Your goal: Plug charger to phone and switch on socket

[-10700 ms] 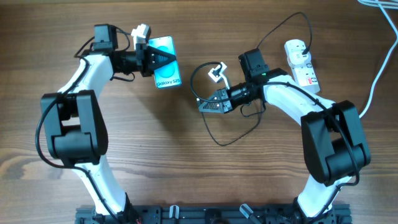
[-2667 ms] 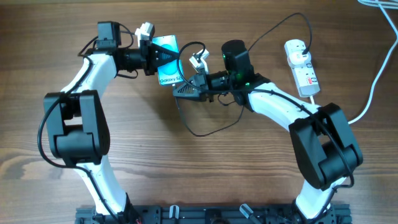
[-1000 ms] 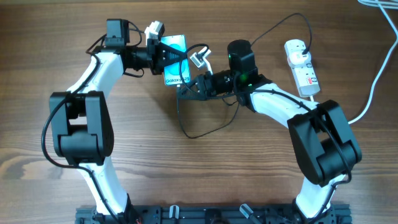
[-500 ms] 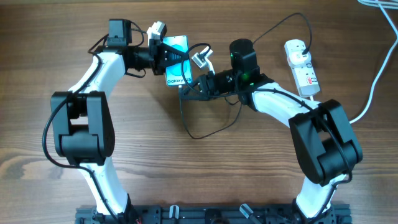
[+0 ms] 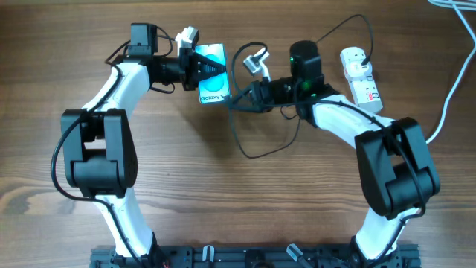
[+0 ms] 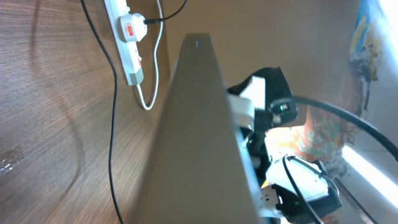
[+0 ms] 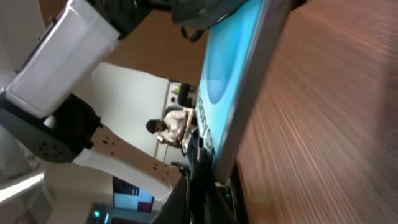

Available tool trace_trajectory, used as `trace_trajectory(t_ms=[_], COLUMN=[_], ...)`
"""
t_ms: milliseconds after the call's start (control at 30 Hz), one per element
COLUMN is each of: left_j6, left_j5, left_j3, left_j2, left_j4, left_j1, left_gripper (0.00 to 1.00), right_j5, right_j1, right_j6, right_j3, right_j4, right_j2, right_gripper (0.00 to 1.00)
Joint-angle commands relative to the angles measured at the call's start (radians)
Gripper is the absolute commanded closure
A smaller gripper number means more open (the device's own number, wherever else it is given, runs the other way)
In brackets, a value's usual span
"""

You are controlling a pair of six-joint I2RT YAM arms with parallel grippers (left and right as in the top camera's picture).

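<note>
The left end effector (image 5: 202,68) gripped the small rectangular teal-screened phone (image 5: 214,83). The right end effector (image 5: 236,99), closed on the thin black charger cable (image 5: 251,155), held its tip at the phone's lower edge; seating could not be confirmed. The white oblong socket strip (image 5: 363,83), well apart, likely remained to be switched.

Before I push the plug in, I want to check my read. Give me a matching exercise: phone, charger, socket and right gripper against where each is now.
1 phone
2 charger
3 socket
4 right gripper

a flat on the table, far right
b shut, at the phone's lower end
c held in the left gripper
d cable loops over the table from the right gripper

Pairs: 1-c, 2-d, 3-a, 4-b
</note>
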Motion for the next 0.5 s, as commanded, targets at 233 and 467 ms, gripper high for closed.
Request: trace_trajectory(t_ms=[233,467], left_j6=[0.024,0.023], left_j5=[0.076,0.076], left_j3=[-0.023,-0.023], left_j2=[-0.023,-0.023], left_j4=[0.010,0.005], left_j1=[-0.035,-0.035], left_gripper=[0.96,0.96], right_j5=[-0.014,-0.026], right_j1=[-0.004,0.009], right_j6=[-0.076,-0.079], right_j3=[0.047,0.047], right_j4=[0.003,0.004], right_j2=[-0.006,-0.006], right_gripper=[0.96,0.96])
